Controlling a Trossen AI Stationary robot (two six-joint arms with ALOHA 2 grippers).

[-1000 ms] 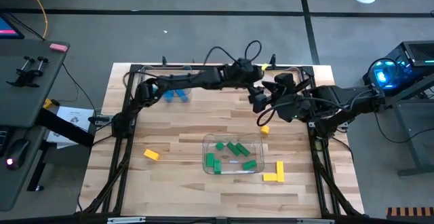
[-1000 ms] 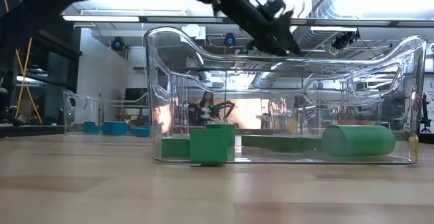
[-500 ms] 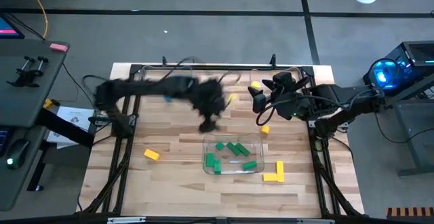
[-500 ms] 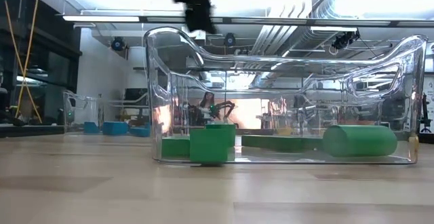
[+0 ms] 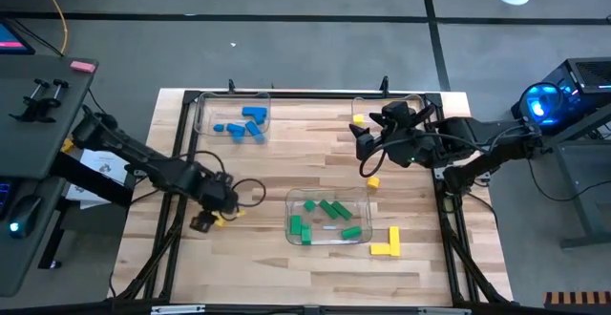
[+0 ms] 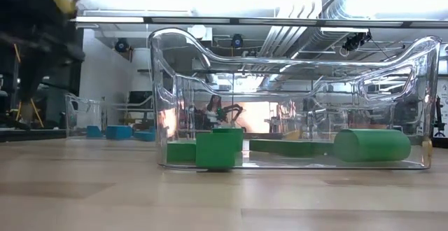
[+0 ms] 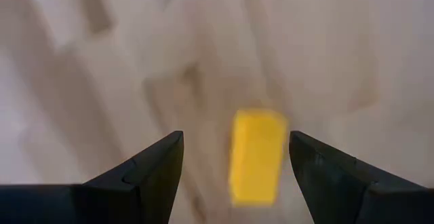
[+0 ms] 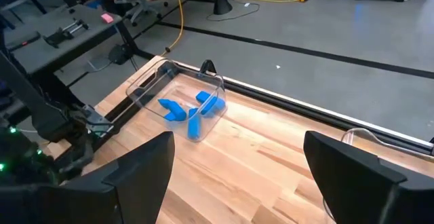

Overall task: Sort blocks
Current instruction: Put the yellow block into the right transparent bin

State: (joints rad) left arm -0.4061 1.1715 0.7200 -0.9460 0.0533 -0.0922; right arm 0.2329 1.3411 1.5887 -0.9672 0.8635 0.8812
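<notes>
Two dark robot arms work over a wooden counter point(image 5: 258, 177). The left gripper point(image 7: 236, 157) hangs above a yellow block point(image 7: 256, 155) near the counter's left side, jaws spread wide either side of it, not touching. The right gripper point(image 5: 365, 153) waits at the far right, jaws wide, holding nothing. Green blocks point(image 5: 326, 218) lie in a clear tray point(image 5: 289, 200) at centre; blue blocks point(image 5: 243, 124) fill a far-left tray point(image 5: 200, 115).

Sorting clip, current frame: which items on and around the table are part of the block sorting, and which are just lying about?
Part of the job:
- blue blocks in a clear plastic tray
- green blocks in a second clear tray
- yellow bar block between the open left gripper's fingers
- loose yellow blocks

Lying about:
- pink eraser-like block on the side desk
- black clamp
</notes>
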